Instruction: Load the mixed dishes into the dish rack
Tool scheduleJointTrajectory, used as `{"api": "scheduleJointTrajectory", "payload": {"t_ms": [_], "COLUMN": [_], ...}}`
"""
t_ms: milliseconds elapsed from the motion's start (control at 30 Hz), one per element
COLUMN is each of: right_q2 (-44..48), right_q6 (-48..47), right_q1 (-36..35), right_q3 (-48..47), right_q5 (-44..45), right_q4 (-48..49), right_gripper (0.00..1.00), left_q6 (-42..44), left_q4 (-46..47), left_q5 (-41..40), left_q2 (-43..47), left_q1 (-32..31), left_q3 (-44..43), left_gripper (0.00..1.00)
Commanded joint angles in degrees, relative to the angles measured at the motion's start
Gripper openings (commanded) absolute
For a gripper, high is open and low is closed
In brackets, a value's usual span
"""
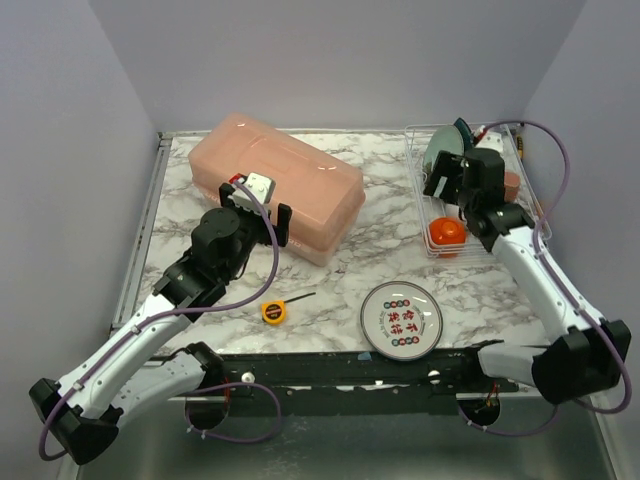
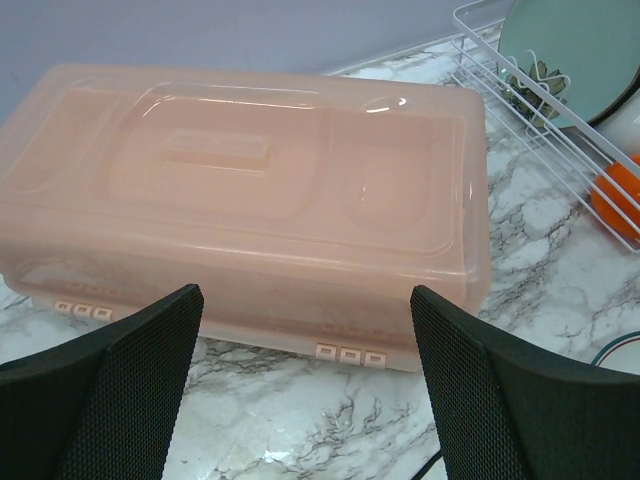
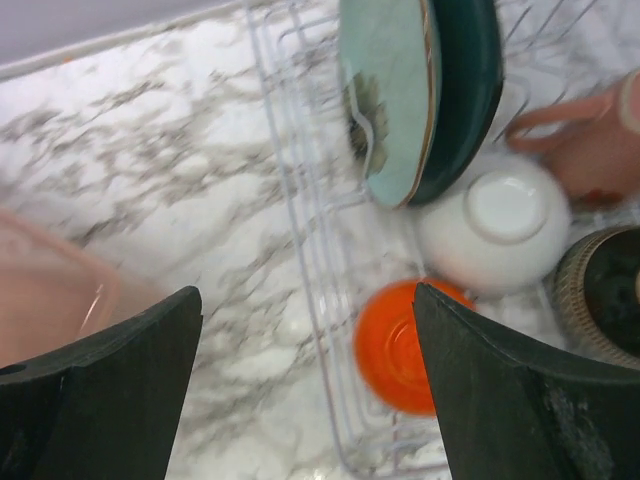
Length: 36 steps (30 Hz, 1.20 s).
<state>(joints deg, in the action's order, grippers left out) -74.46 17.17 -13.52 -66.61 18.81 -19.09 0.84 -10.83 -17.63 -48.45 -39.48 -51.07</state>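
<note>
Looking down from above, you find the dish rack (image 1: 468, 190) at the back right corner of the marble table (image 1: 330, 270), with your right claw (image 1: 447, 178) hanging over its left half. That claw is spread wide and pinches nothing. In the right wrist view its two dark fingers (image 3: 100, 400) frame the rack's left rim, which runs down between them. The orange bowl (image 3: 400, 345) sits in the rack just inside the right finger, below the claw and apart from it.

Beyond the orange bowl a white bowl (image 3: 495, 225) lies bottom up, touching a pale green plate (image 3: 390, 90) that stands on edge. A dark teal dish (image 3: 465, 80) stands right behind that plate. A pinkish mug (image 3: 590, 140) and a dark bowl (image 3: 600, 295) sit further right in the rack.

One dish is outside the rack: the round patterned plate (image 1: 400, 320) lies flat near the front edge of the table, in front of the rack and well apart from both claws.

Your left claw (image 1: 258, 208) is also spread wide and holds nothing. It faces the long side of the pink tub (image 2: 260, 180), which fills the space ahead of it; you cannot tell whether it touches. A yellow tape measure (image 1: 273, 311) lies on the marble near the left arm.
</note>
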Motion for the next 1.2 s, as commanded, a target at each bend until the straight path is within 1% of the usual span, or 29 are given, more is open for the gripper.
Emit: {"api": "scheduleJointTrajectory", "payload": {"t_ms": [0, 67, 133, 267, 367, 467, 600, 667, 767, 833, 933, 1100, 1167], "right_q2": [10.5, 14.9, 19.3, 28.2, 33.5, 36.1, 36.8, 36.7, 37.2, 38.4, 39.5, 39.6, 39.3], "right_q6": [7.8, 10.0, 11.8, 13.9, 13.8, 13.4, 12.9, 12.3, 11.6, 11.0, 10.6, 10.5, 10.4], "right_q1": [0.2, 0.2, 0.2, 0.2, 0.2, 0.2, 0.2, 0.2, 0.3, 0.2, 0.2, 0.2, 0.2], "right_q3": [9.9, 14.0, 17.1, 22.5, 24.2, 23.8, 22.6, 21.2, 19.3, 19.0, 19.6, 21.3, 21.5], "right_q5": [-16.1, -21.4, -23.6, -25.1, -24.3, -22.0, -22.1, -20.9, -19.1, -19.2, -19.1, -20.1, -20.8], "right_q4": [2.0, 1.3, -0.3, -2.9, -5.5, -8.3, -9.3, -10.9, -13.2, -12.7, -12.0, -10.1, -9.8], "right_gripper": [0.89, 0.89, 0.89, 0.90, 0.93, 0.96, 0.97, 0.97, 0.97, 0.97, 0.97, 0.97, 0.97], "left_q6": [-0.2, -0.4, -0.6, -0.6, -0.6, -0.6, -4.7, -9.7, -18.6, -25.0, -36.4, -52.2, -57.8], "left_q4": [-0.3, -0.2, -0.5, -0.9, -0.8, -0.7, 1.2, 0.3, -1.8, -0.5, 3.2, 10.5, 15.8], "left_q5": [0.6, 1.0, 1.5, 1.7, 1.5, 2.3, 6.3, 9.3, 16.2, 21.3, 26.6, 31.1, 32.4], "left_q2": [0.5, 0.6, 0.4, 0.4, 0.5, 0.6, 1.1, 0.6, 0.0, 0.7, 2.8, 6.0, 5.9], "left_q1": [0.0, 0.0, -0.1, -0.1, -0.1, -0.1, -0.3, -0.3, -0.3, -0.2, -0.2, -0.3, -1.1], "left_q3": [-0.4, -0.4, -0.8, -0.8, -0.6, -0.5, 0.1, -1.3, -4.2, -3.2, 1.8, 14.2, 19.8], "left_gripper": [0.84, 0.84, 0.84, 0.84, 0.84, 0.84, 0.87, 0.89, 0.90, 0.91, 0.91, 0.90, 0.90]}}
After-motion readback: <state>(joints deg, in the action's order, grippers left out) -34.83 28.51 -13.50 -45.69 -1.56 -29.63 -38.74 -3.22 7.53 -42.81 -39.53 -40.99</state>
